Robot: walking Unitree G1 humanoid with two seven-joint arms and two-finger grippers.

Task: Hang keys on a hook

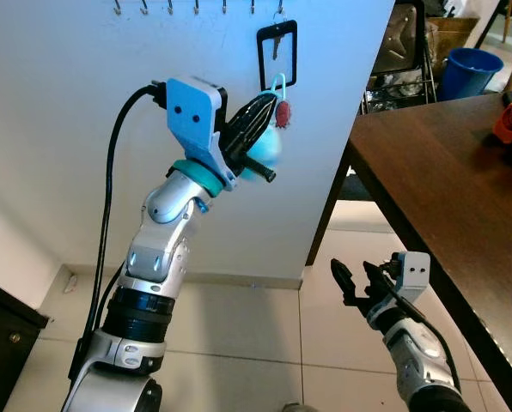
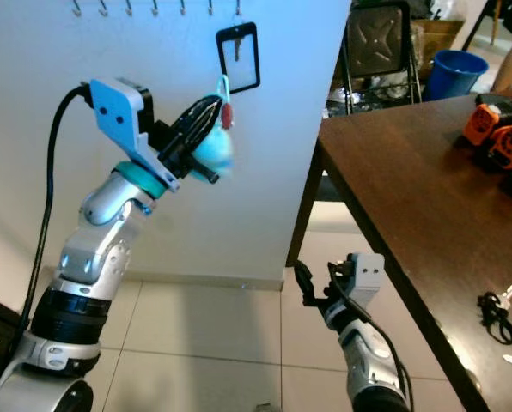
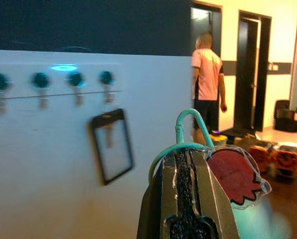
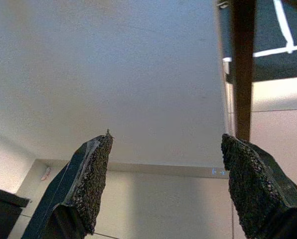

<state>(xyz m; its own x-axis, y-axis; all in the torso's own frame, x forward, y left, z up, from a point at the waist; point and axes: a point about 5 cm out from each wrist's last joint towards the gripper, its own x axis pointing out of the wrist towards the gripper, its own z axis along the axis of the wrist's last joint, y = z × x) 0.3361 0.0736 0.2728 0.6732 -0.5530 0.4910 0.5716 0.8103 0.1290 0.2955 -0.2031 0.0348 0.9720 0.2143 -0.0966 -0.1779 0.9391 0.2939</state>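
Left end effector (image 1: pixel 260 116) raised near wall, pinching teal key ring (image 3: pixel 188 130) with red tag (image 3: pixel 233 175), below hook row (image 1: pixel 196 8). Right end effector (image 1: pixel 359 281) spread, low beside table (image 1: pixel 436 172) edge.

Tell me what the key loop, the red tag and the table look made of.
Loop: teal, smooth, probably plastic or coated wire, held in the shut left gripper.
Tag: flat red piece with a clear glossy edge, likely acrylic.
Table: dark brown, faintly grained, seemingly wood or veneer.

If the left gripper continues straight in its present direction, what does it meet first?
Probably the white wall, near the hanging black card holder. The left gripper is shut on the teal key ring; depth is unclear.
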